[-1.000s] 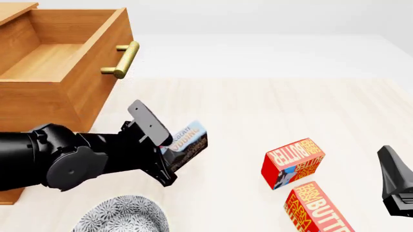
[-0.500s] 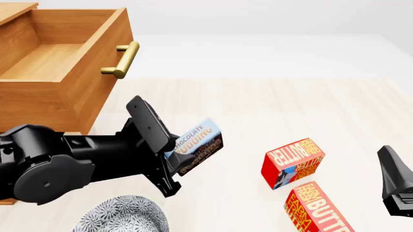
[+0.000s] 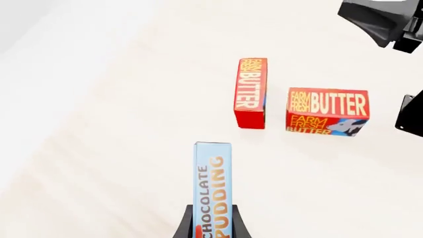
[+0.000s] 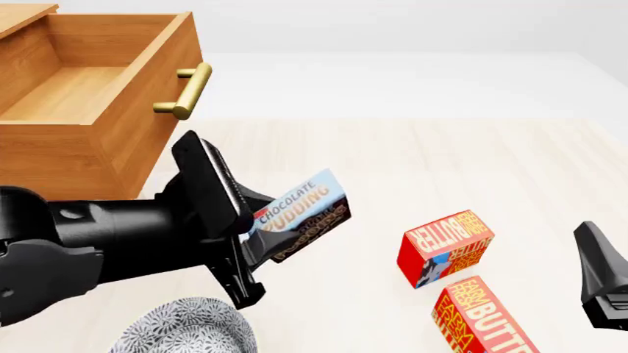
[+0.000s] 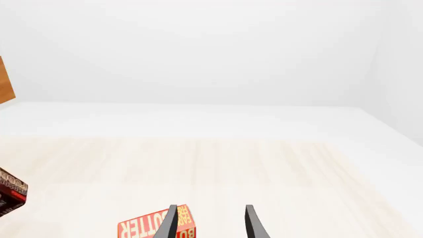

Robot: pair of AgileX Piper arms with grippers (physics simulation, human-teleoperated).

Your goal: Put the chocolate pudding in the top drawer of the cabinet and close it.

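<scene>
The left gripper (image 4: pixel 263 237) is clamped on the chocolate pudding (image 4: pixel 302 215). The box sticks out past the fingertips, tilted, with its blue band and the words on top. It is up off the table (image 4: pixel 393 169) and touches nothing else.

The top drawer (image 4: pixel 93 110) of the cabinet (image 4: pixel 20 18) is pulled out and open. It sits behind the left gripper and off to its left, near the arm but apart from the box. Its brass handle (image 4: pixel 184 91) points toward the middle of the table.

Two butter boxes lie to the right of the held pudding. The nearer butter box (image 4: pixel 445 248) is a little way from it, and the other butter box (image 4: pixel 483 316) lies just beside that one, closer to the arms' side. A patterned plate (image 4: pixel 187 331) sits under the left arm, at the near edge.

The right gripper (image 5: pixel 210 224) hangs far to the right, well apart from the pudding. Its two fingers are spread apart with nothing between them. One butter box lies just past its fingertips.
</scene>
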